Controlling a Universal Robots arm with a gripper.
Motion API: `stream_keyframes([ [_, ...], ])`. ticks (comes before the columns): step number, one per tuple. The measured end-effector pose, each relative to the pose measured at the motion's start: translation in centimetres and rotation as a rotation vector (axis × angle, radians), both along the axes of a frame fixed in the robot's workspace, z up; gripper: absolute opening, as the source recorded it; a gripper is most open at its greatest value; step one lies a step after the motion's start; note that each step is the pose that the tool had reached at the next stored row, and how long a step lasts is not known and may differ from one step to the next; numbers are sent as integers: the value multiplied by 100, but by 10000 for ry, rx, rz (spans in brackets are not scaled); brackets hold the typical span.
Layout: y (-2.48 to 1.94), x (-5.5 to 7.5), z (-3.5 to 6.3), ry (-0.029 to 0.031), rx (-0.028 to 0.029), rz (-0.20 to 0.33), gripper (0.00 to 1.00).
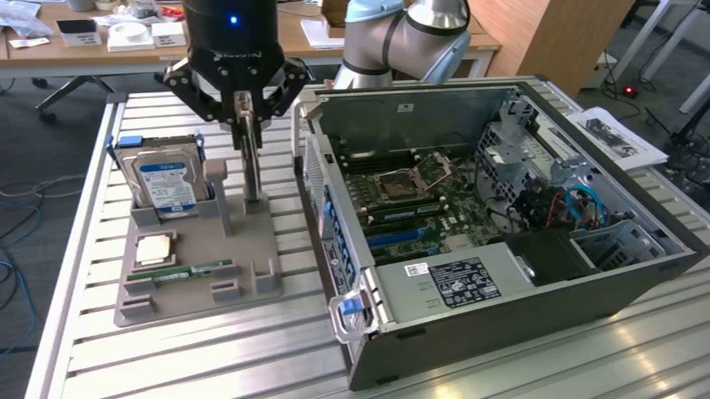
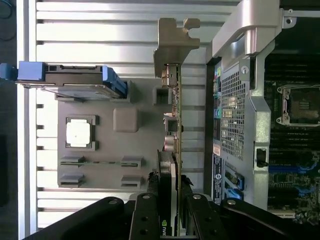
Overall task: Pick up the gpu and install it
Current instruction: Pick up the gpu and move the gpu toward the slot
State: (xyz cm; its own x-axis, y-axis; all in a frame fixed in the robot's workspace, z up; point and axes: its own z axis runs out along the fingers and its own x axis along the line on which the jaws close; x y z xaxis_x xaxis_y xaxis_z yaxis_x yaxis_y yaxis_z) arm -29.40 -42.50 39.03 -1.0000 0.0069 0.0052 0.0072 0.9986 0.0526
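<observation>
Tool (image 2: pixel 168 187) clamped on the upright gpu (image 2: pixel 175 120), gripping its fan end beside the computer case (image 2: pixel 235 100).

Slatted metal table (image 1: pixel 166 357), wooden desk (image 1: pixel 50 54) behind, grey floor (image 1: pixel 33 158), wooden panel (image 1: pixel 554 33)

Robotics lab, by every sign: slatted aluminium desk (image 1: pixel 178 366) bearing an opened computer tower (image 1: pixel 444 108) and a grey parts fixture (image 1: pixel 239 262); beyond the desk's far edge, a robot arm (image 1: pixel 405 37) and cluttered wooden tables (image 1: pixel 100 51); loose cables (image 1: pixel 13 199) on the floor (image 1: pixel 45 283).
</observation>
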Motion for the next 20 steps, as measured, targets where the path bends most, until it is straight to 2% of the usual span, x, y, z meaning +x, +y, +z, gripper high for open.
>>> stream_keyframes([
  [10, 1, 0, 210, -26, 3, -2, 27],
  [16, 1, 0, 290, -30, 4, -2, 27],
  [20, 1, 0, 303, -30, 4, -4, 27],
])
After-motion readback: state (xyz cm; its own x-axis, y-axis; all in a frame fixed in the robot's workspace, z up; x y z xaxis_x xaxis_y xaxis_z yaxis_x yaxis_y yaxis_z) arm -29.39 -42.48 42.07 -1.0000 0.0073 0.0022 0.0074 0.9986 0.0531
